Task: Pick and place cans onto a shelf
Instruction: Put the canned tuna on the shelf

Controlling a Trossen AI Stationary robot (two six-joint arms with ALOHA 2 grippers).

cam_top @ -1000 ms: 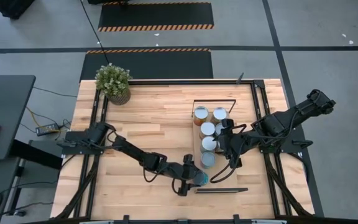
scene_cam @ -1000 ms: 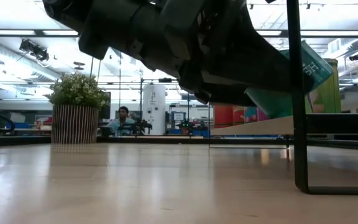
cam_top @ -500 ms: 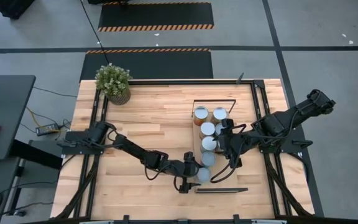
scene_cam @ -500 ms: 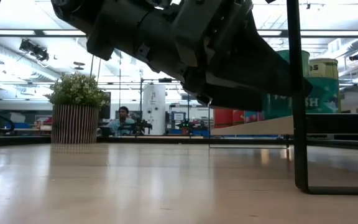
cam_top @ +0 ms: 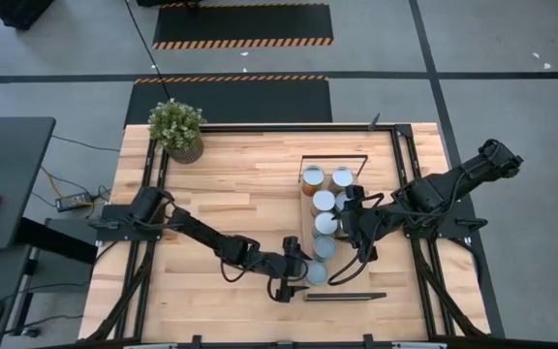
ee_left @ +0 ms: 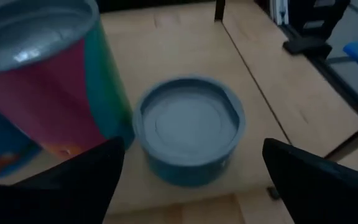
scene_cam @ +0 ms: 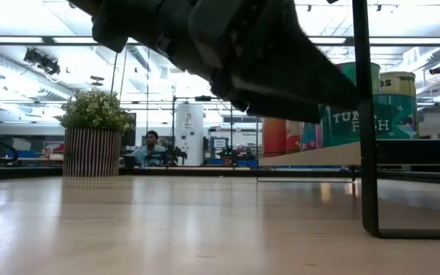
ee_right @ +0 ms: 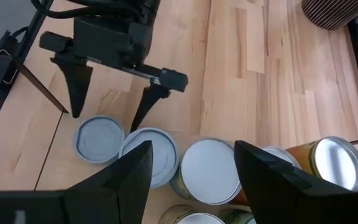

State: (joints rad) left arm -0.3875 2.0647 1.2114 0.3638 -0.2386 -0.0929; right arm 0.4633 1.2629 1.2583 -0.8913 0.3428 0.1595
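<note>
My left gripper (ee_right: 107,99) is spread wide with nothing in it, fingers hanging just beside the low blue-grey can (ee_left: 188,127) at the near end of the shelf (cam_top: 342,281). That can sits flat on the board, free of the fingers, right next to a taller can with a pink and teal label (ee_left: 42,81). From overhead I see the cans (cam_top: 325,201) lined up along the shelf, two silver-topped ones at the far end. My right gripper (cam_top: 349,206) hovers over the middle of the row, partly open with nothing in it. A potted plant (cam_top: 176,128) sits at the far left corner of the tabletop (cam_top: 231,194).
</note>
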